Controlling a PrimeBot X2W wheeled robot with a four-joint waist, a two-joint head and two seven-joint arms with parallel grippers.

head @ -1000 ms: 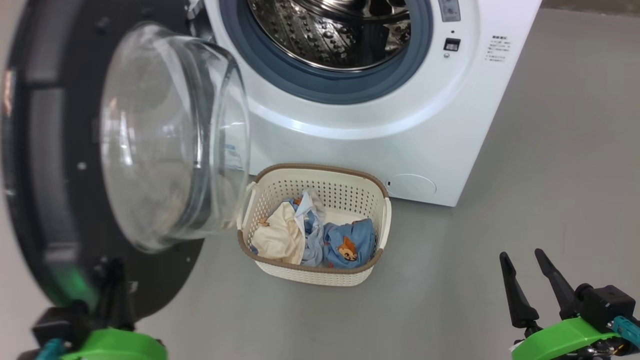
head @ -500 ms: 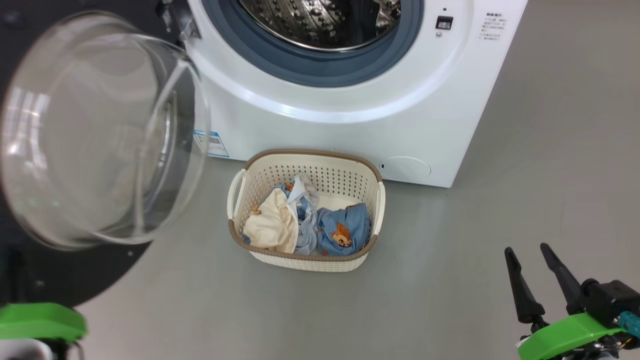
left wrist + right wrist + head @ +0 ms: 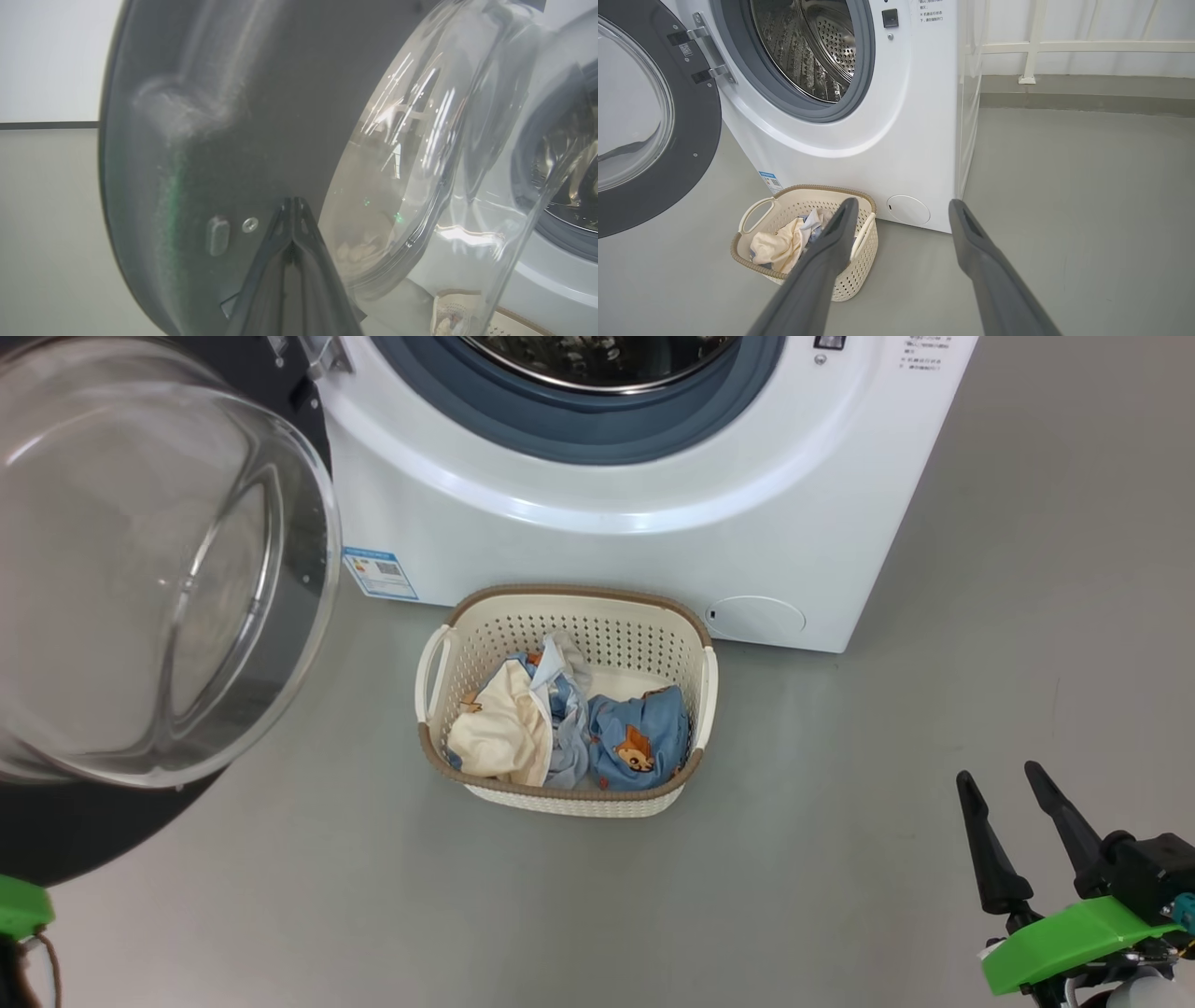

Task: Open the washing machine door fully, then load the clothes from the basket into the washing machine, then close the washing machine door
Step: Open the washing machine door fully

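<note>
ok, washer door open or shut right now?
Open: the washing machine door stands swung away on its hinges, and the steel drum shows uncovered.

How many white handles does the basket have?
2. In the head view, one handle is on the left side of the basket, and the other is on its right side. No further handle seems to be hidden.

A smooth grey floor (image 3: 1027,616) spreads all round, matte with faint scuffs. Along its far edge runs a low grey kerb (image 3: 1087,91), and a white railing (image 3: 1087,46) stands on it (one post foot visible). Elsewhere a pale wall (image 3: 46,56) carries a dark horizontal strip (image 3: 46,125).
</note>
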